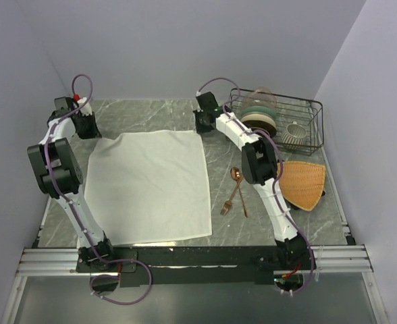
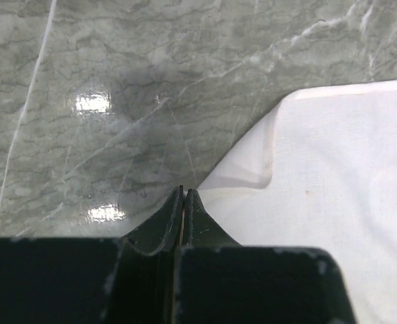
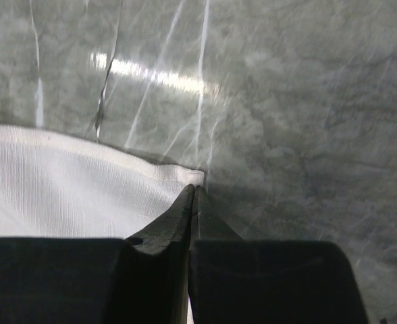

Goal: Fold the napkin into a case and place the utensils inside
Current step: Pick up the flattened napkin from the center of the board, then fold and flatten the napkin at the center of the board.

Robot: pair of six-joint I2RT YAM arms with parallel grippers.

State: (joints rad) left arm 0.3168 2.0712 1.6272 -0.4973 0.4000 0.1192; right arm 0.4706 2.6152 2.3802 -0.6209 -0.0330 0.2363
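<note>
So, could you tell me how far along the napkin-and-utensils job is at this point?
Done: nothing folded yet; the napkin lies flat and open. In hand: the left gripper and right gripper are each shut on a far corner of it, apparently ready for a first fold. Left: folding it into a case, then putting the fork and spoon, lying crossed to its right, inside.
</note>
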